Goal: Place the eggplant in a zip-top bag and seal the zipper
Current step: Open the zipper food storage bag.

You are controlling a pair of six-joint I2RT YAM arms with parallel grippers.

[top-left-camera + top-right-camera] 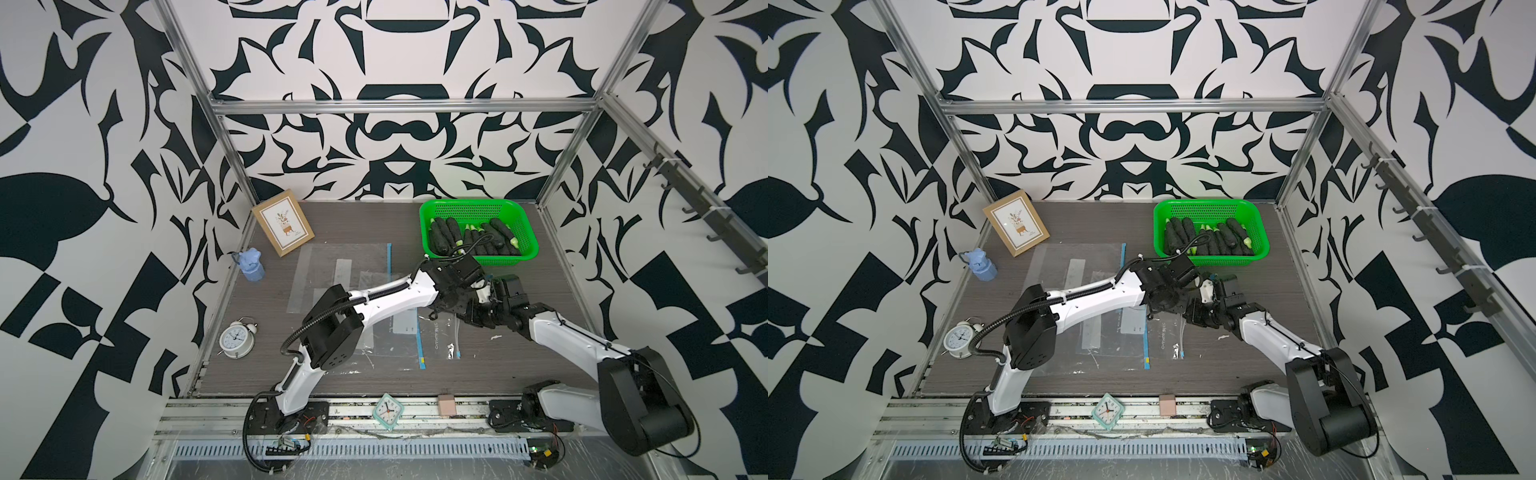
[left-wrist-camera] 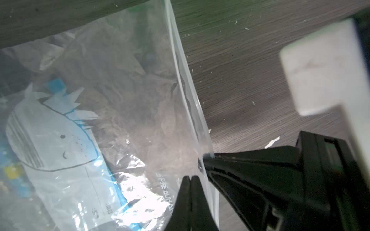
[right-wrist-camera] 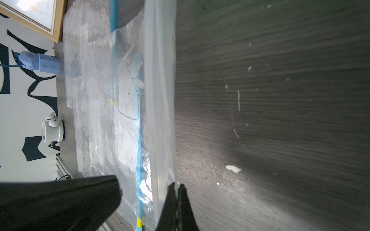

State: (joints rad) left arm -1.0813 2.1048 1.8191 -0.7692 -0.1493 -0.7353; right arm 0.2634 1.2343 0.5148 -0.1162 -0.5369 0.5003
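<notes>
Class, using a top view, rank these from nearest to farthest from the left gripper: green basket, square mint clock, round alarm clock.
1. Green basket, just behind the left gripper, at the back right.
2. Square mint clock, at the front, near the centre.
3. Round alarm clock, far off on the left side.

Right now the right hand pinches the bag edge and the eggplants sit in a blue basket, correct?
The basket is green, not blue; both top views show it. The rest holds: eggplants in it, right hand pinching the zip-top bag edge.
</notes>
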